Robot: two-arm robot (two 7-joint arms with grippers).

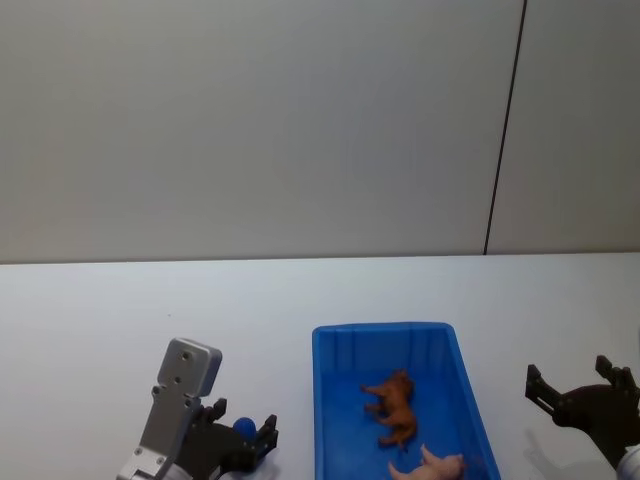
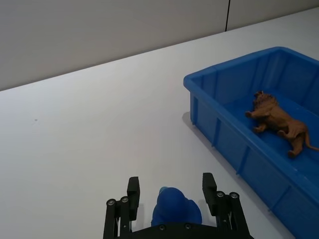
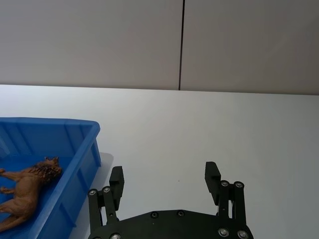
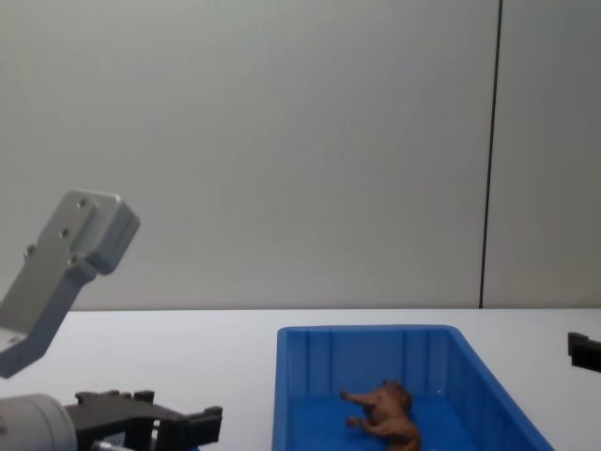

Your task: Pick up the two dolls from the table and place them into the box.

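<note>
The white table [image 1: 120, 320] carries the blue box [image 1: 330, 400] near its front edge, a little right of the middle, long side running front to back. Left of the box, close to the table's front edge, the left gripper [image 2: 170, 195] has its fingers [image 2: 132, 191] spread to either side of the dark blue doll [image 2: 175, 205]; whether they touch it cannot be told. That doll [image 1: 243, 428] is outside the box, beside its left wall. To the right of the box, the right gripper [image 3: 165, 177] is spread wide with nothing between its fingers. Inside the box the brown animal doll [image 1: 394, 405] lies on its side on the floor, and a small pink figure [image 1: 432, 466] lies just in front of it, toward the box's near end.
</note>
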